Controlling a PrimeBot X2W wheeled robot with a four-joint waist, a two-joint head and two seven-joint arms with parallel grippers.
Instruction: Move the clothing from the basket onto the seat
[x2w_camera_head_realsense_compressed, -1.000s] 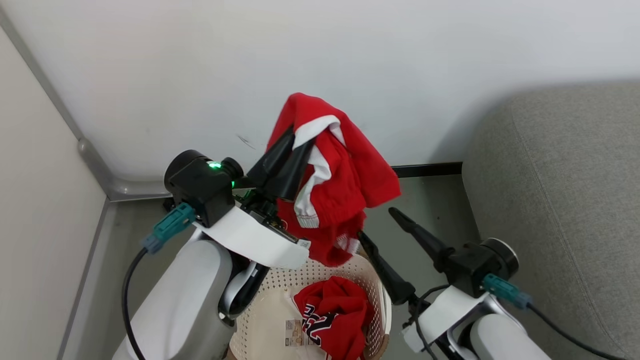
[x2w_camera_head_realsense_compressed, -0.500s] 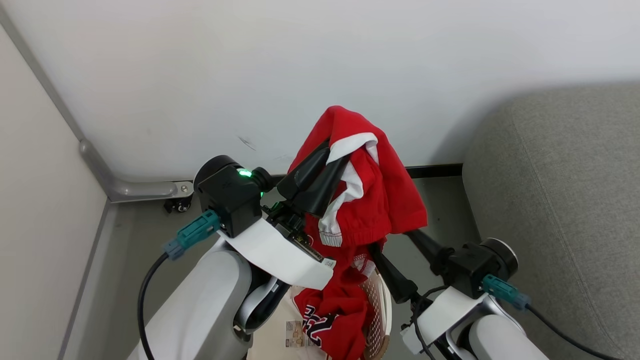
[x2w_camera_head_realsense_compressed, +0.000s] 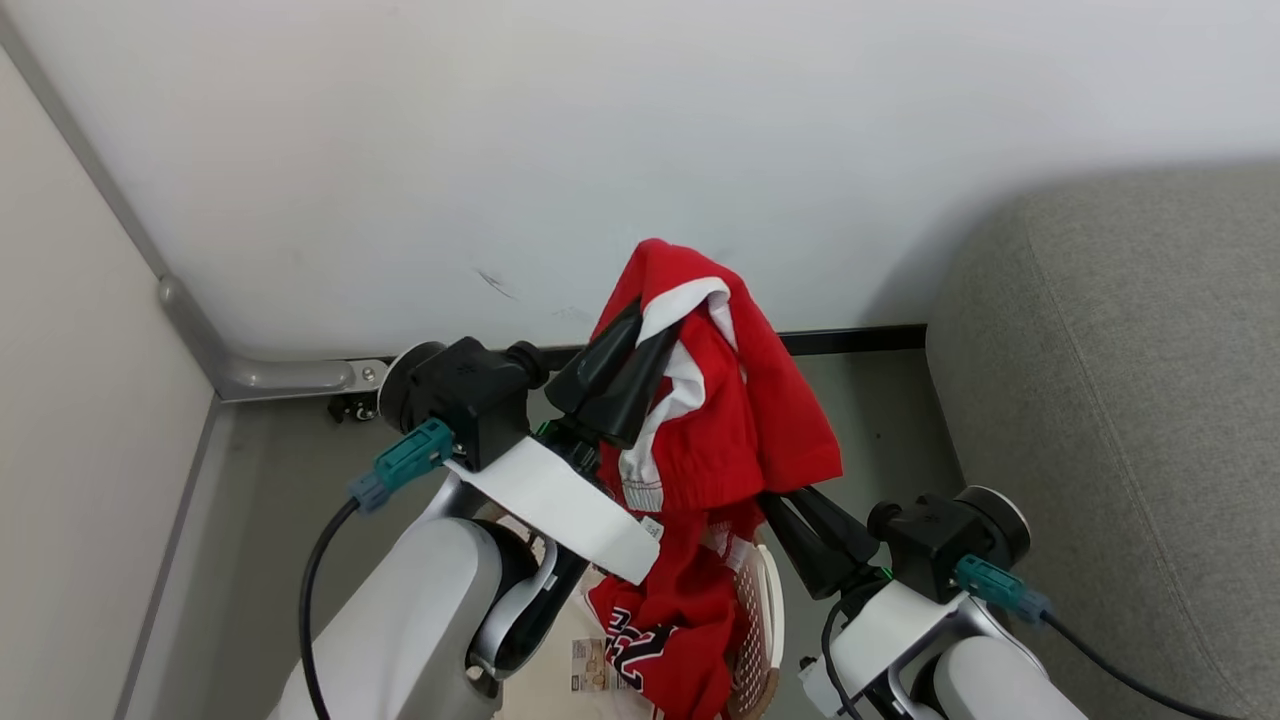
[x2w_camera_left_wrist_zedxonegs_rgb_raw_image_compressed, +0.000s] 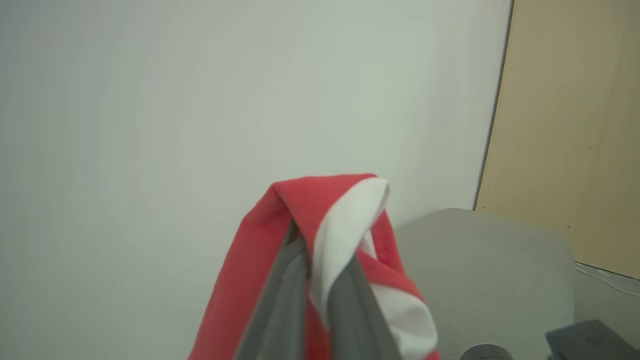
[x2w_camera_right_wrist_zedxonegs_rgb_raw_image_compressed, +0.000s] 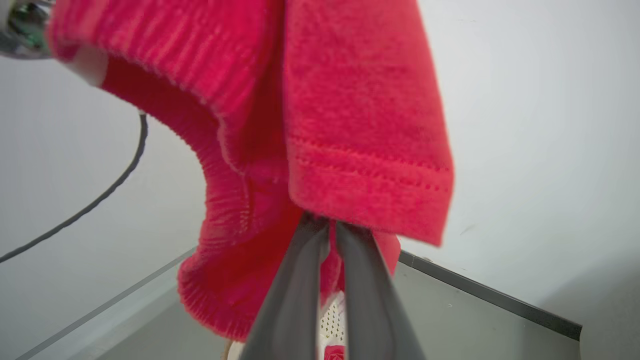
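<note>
My left hand clamps the top of the red, white-striped garment, held up above the laundry basket. My right hand, just below it, is pinched shut on the same garment's lower hem. The lettered red garment lies in the basket beneath both hands, and the grey sofa stands beyond my right hand.

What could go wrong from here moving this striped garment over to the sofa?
The right gripper pinches only the hem edge of the striped garment; it might slip free.
The garment's tail hangs down to the lettered garment in the basket; swinging to the sofa could drag that along.
</note>
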